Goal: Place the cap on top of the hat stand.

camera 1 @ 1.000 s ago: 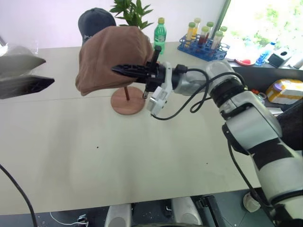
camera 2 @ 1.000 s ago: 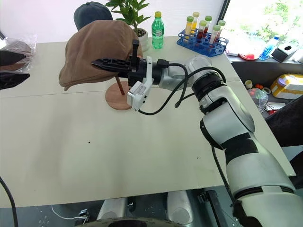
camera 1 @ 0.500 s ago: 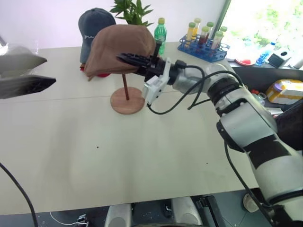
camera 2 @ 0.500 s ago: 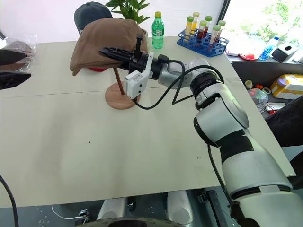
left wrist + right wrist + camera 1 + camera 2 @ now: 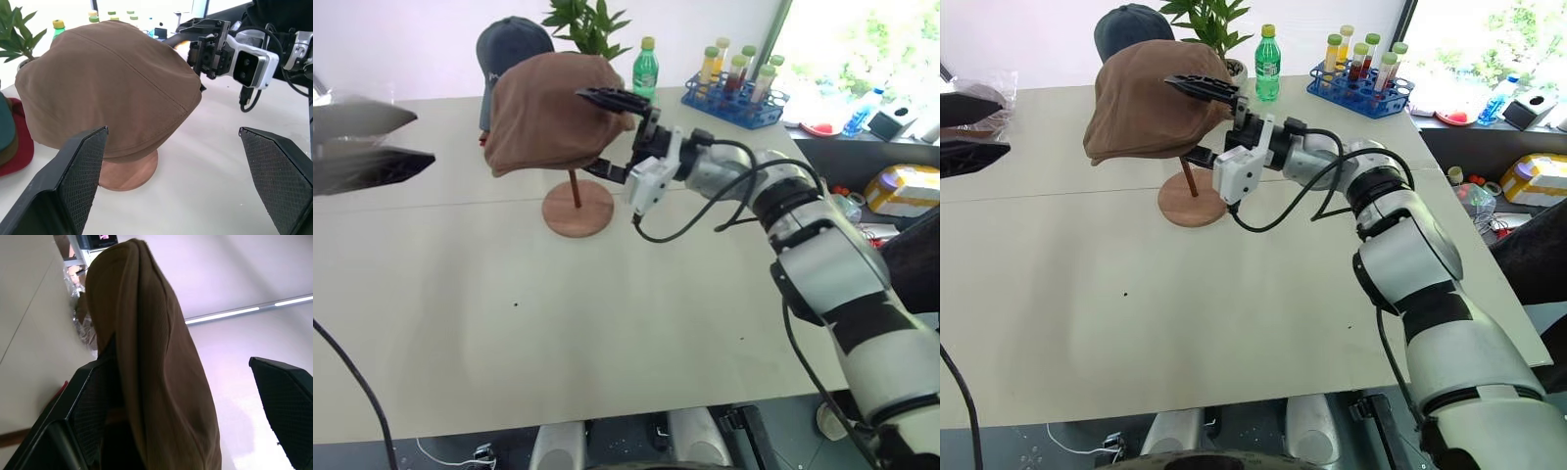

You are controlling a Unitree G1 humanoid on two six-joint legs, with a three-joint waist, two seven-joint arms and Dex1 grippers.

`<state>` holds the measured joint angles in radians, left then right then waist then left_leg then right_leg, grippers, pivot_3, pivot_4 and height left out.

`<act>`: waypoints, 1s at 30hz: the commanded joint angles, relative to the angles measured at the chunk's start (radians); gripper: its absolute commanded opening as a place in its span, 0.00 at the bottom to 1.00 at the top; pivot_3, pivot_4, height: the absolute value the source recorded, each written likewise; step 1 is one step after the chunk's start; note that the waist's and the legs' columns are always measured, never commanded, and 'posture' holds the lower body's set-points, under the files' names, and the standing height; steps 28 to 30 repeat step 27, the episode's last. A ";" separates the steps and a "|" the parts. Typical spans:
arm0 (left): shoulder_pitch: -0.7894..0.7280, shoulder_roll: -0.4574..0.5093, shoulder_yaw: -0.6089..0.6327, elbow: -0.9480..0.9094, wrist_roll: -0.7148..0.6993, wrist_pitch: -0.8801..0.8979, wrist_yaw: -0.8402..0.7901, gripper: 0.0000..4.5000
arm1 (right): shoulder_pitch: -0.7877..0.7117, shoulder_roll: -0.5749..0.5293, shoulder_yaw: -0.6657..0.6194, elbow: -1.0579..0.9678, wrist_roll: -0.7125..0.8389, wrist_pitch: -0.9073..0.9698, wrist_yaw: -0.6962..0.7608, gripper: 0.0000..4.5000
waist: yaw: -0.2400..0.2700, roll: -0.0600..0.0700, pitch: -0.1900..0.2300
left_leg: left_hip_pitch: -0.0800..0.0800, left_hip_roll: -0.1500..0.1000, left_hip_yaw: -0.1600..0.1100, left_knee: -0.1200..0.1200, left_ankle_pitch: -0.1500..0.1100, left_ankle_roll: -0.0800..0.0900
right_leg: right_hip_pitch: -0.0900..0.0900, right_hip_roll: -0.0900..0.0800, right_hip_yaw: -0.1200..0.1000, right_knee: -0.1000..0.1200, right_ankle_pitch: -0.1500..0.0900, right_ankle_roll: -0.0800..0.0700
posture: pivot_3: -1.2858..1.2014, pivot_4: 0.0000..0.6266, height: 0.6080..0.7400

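The reddish-brown cap [image 5: 543, 117] rests over the top of the hat stand [image 5: 578, 208], hiding the top disc; the thin pole and round base show beneath it. My right gripper [image 5: 584, 130] is open at the cap's right side, one finger above the crown and one under the brim, and the cap's edge lies loose between them. In the right wrist view the cap [image 5: 146, 357] hangs between the spread fingers [image 5: 88, 406]. My left gripper [image 5: 423, 137] stands open to the left, apart from the cap [image 5: 112, 83].
Behind the stand lie a dark blue baseball cap [image 5: 509, 44] and a red cap [image 5: 14, 147], beside a potted plant [image 5: 587, 24] and a green bottle [image 5: 646, 69]. A blue rack of tubes [image 5: 734, 83] stands at the back right. A yellow box [image 5: 906, 186] sits beyond the table's right edge.
My right gripper, shut on the cap a second ago, opened over the stand. The cap now sits on the stand. The left gripper stayed still.
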<state>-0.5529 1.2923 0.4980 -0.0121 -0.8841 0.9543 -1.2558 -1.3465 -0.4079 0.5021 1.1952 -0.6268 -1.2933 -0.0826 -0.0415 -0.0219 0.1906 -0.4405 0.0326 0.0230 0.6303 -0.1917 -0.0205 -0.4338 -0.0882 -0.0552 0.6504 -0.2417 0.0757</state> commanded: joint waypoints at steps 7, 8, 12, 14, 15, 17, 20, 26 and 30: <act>0.055 -0.029 0.036 -0.037 0.005 -0.030 0.008 1.00 | 0.373 -0.312 -0.090 -0.610 0.611 0.317 0.548 0.99 | 0.000 0.000 0.000 | 0.002 0.000 0.000 -0.001 0.000 0.000 | 0.002 0.000 0.000 0.000 0.000 0.000 | 0.52 0.24 1.00; 0.067 -0.029 0.041 -0.040 0.010 -0.037 0.004 1.00 | 0.433 -0.364 -0.103 -0.745 0.741 0.458 0.639 0.99 | 0.002 0.001 0.000 | 0.002 0.000 0.000 -0.001 0.000 0.000 | 0.002 0.000 0.000 0.000 0.000 0.000 | 0.52 0.24 1.00; 0.129 -0.002 0.076 -0.037 0.044 -0.077 -0.041 1.00 | 0.584 -0.630 -0.220 -1.208 1.274 1.174 0.907 0.99 | 0.005 0.004 0.003 | 0.004 0.001 0.000 0.000 0.000 0.000 | 0.004 0.000 0.000 0.000 0.000 0.000 | 0.52 0.24 1.00; 0.160 0.028 0.087 -0.022 0.080 -0.113 -0.082 1.00 | 0.580 -0.756 -0.304 -1.301 1.492 1.462 1.026 0.99 | 0.005 0.004 0.003 | 0.005 0.001 0.000 -0.001 0.000 0.000 | 0.004 -0.001 0.001 0.000 0.000 -0.001 | 0.52 0.24 1.00; 0.170 0.042 0.088 -0.009 0.095 -0.131 -0.101 1.00 | 0.561 -0.800 -0.332 -1.314 1.557 1.582 1.070 0.99 | 0.006 0.004 0.003 | 0.006 0.002 0.001 -0.001 0.000 0.000 | 0.005 0.000 0.000 -0.001 -0.002 -0.003 | 0.52 0.24 1.00; 0.200 0.084 0.092 0.030 0.138 -0.176 -0.165 1.00 | 0.481 -0.854 -0.386 -1.267 1.627 1.766 1.159 0.99 | 0.003 0.004 0.003 | 0.009 0.002 0.002 -0.002 -0.001 0.001 | 0.006 0.000 0.000 -0.001 -0.003 -0.005 | 0.52 0.24 1.00; 0.206 0.138 0.092 0.108 0.183 -0.239 -0.227 1.00 | 0.344 -0.898 -0.392 -1.173 1.628 1.984 1.314 0.99 | 0.002 0.005 0.003 | 0.010 0.003 0.004 -0.003 -0.001 0.000 | 0.005 -0.001 0.000 -0.003 -0.003 -0.009 | 0.52 0.24 1.00; 0.129 0.183 0.048 0.230 0.224 -0.321 -0.250 1.00 | 0.229 -0.859 -0.367 -1.051 1.483 2.091 1.505 0.99 | 0.005 0.004 0.003 | 0.007 0.003 0.006 -0.003 -0.005 -0.002 | -0.002 -0.003 0.000 -0.006 -0.003 -0.010 | 0.52 0.24 1.00; 0.120 0.183 0.042 0.236 0.227 -0.329 -0.253 1.00 | 0.213 -0.835 -0.373 -1.033 1.467 2.102 1.504 0.99 | 0.005 0.004 0.003 | 0.005 0.003 0.007 -0.002 -0.004 -0.001 | -0.003 -0.003 0.001 -0.006 -0.003 -0.009 | 0.52 0.24 1.00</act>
